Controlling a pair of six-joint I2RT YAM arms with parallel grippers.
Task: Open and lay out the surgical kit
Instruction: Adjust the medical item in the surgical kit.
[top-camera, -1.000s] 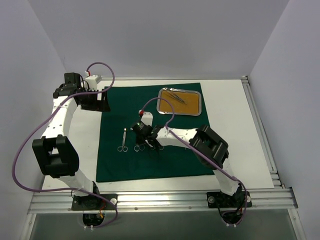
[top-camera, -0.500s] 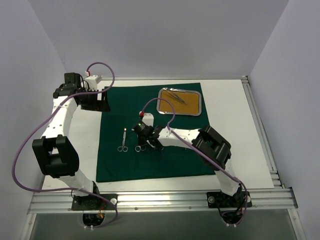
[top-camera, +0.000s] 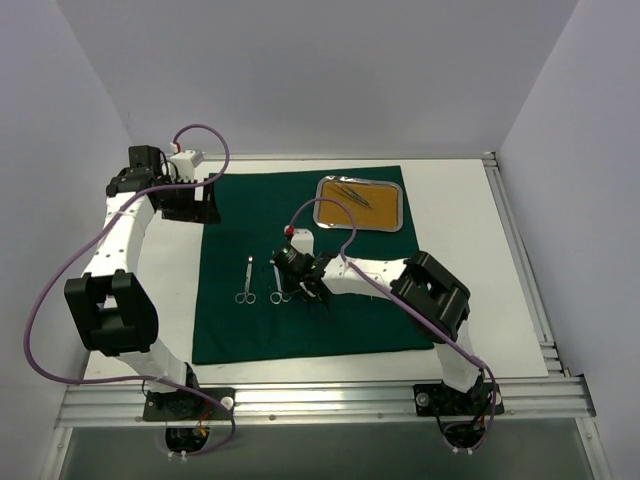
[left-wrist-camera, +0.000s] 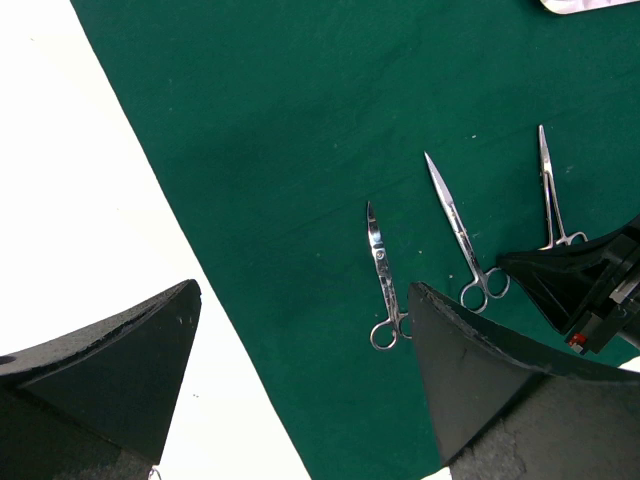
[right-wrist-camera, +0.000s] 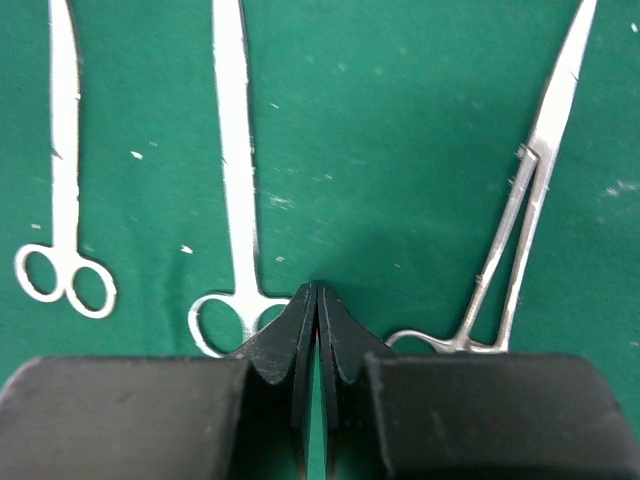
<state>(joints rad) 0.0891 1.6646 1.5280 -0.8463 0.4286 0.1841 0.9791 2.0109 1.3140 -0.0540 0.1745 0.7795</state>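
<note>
A: Three instruments (right-wrist-camera: 235, 180) lie in a row on the drape (top-camera: 300, 330). More sit in the tray (top-camera: 320, 205), far right.
B: We see the right gripper (right-wrist-camera: 316, 292) pinched together, empty, between ring handles. Risk?
A: We'd say a sideways drift knocks the row crooked or bunches the cloth. The left gripper (left-wrist-camera: 300, 295) is spread apart, far left.

drape (top-camera: 300, 330): dark green, plain, a few pale lint flecks
tray (top-camera: 319, 208): silver rim
liner (top-camera: 385, 212): tan, plain
scissors (right-wrist-camera: 60, 170), long scissors (right-wrist-camera: 233, 150), forceps (right-wrist-camera: 535, 170): bright silver
tabletop (top-camera: 460, 250): white
left arm (top-camera: 122, 235), right arm (top-camera: 370, 272): white links, black joints
cables (top-camera: 45, 290): purple
left gripper (left-wrist-camera: 303, 288): matte black
right gripper (right-wrist-camera: 316, 295): matte black
walls (top-camera: 320, 80): pale lavender-grey
</note>
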